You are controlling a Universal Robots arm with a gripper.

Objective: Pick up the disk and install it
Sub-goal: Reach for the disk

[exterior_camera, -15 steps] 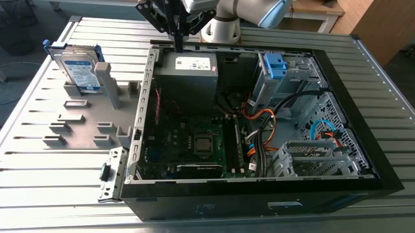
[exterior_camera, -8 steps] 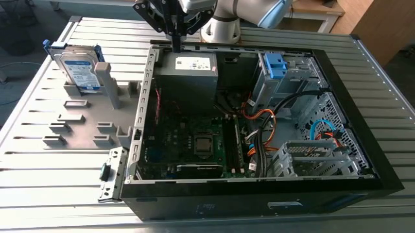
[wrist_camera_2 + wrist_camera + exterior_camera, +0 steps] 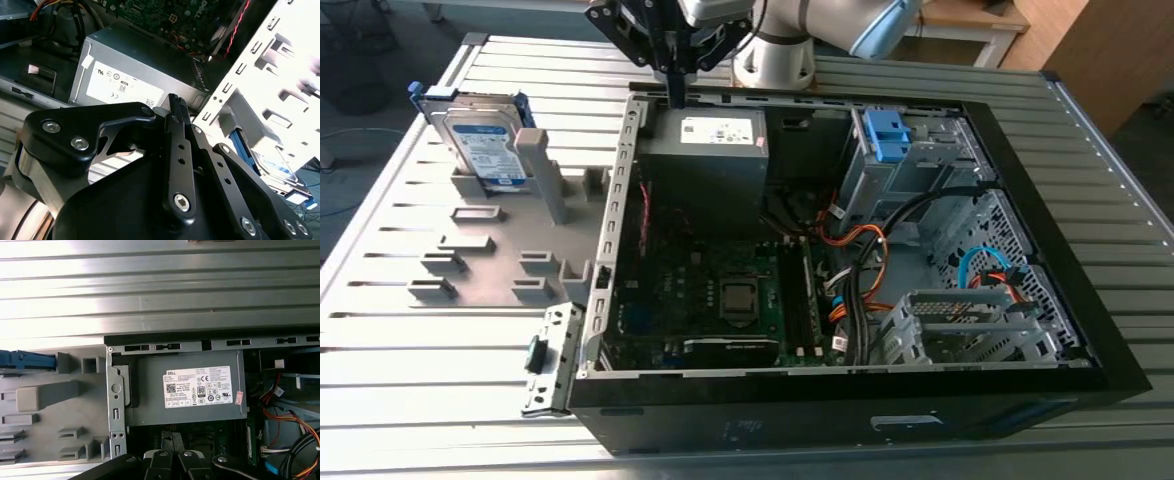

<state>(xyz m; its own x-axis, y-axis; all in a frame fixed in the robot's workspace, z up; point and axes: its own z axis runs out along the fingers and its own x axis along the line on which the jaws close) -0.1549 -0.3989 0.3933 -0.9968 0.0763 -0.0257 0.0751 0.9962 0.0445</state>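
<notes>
1. The tool (image 3: 678, 92) hangs over the edge of the open computer case (image 3: 787, 420), just beside the grey power supply (image 3: 714, 165). Its fingers seem pressed together, gripping nothing.
2. The disk (image 3: 483, 148) stands upright in a grey rack (image 3: 494, 250) on the surface (image 3: 427, 350), at the exterior view's left, apart from the tool.

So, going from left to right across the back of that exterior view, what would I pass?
The disk, upright in the grey rack → the grey metal box with a white sticker, inside the open computer → the small blue clip → the ribbed table.
</notes>
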